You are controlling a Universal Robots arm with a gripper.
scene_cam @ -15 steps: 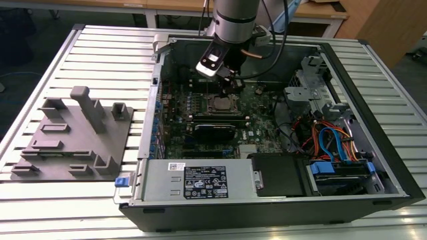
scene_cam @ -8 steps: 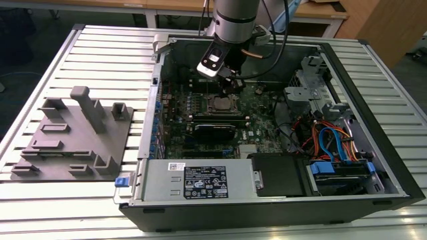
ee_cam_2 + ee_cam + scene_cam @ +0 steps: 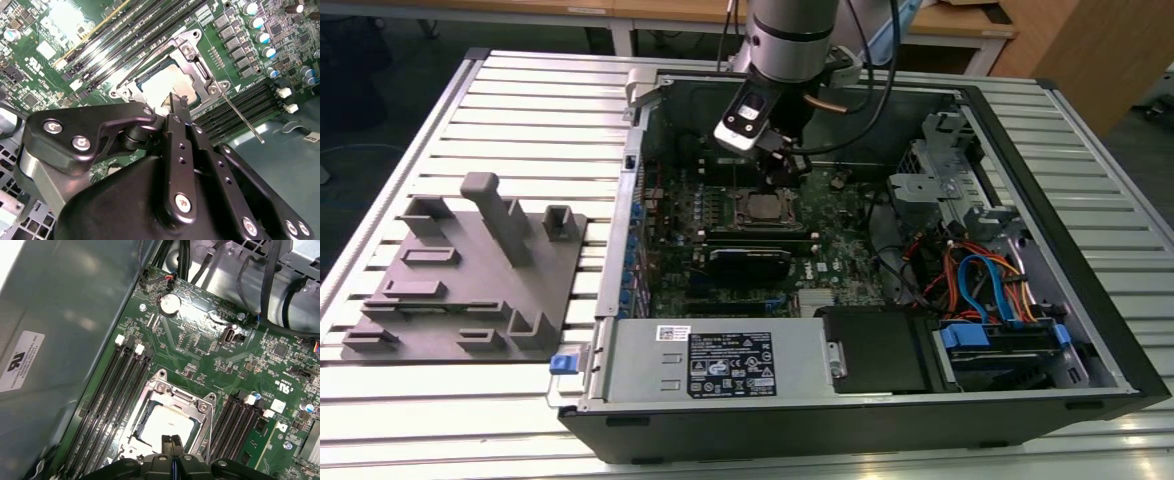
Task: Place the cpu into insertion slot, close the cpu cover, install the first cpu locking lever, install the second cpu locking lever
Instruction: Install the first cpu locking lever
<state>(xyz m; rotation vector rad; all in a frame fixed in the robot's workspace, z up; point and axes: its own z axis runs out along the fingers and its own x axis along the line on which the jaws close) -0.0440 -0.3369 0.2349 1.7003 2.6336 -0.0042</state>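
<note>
"Cpu (image 3: 167, 426) aside for a moment, what did the wider scene hold?"

"A slatted metal table (image 3: 520, 100) carried an open computer case (image 3: 1107, 330). A grey moulded fixture (image 3: 467, 290) lay beside it, toward the exterior view's left. The robot arm (image 3: 787, 30) reached down into the case over the green motherboard (image 3: 841, 250)."

"And the chip itself?"

"It sat in the insertion slot (image 3: 144, 422), silver top up, between two banks of long black memory slots (image 3: 117, 390). The cpu cover (image 3: 176, 394) lay flat around it, its window framing the metal top."

"Any levers?"

"In the second wrist view one thin lever (image 3: 242, 120) ran slantwise from a socket corner out across the memory slots. Whether it was latched, I could not tell."

"The gripper (image 3: 172, 444)?"

"Clenched, its two narrow fingertips (image 3: 174, 105) pressed together, poised at the chip's edge. Contact with the metal top could not be made out."
</note>
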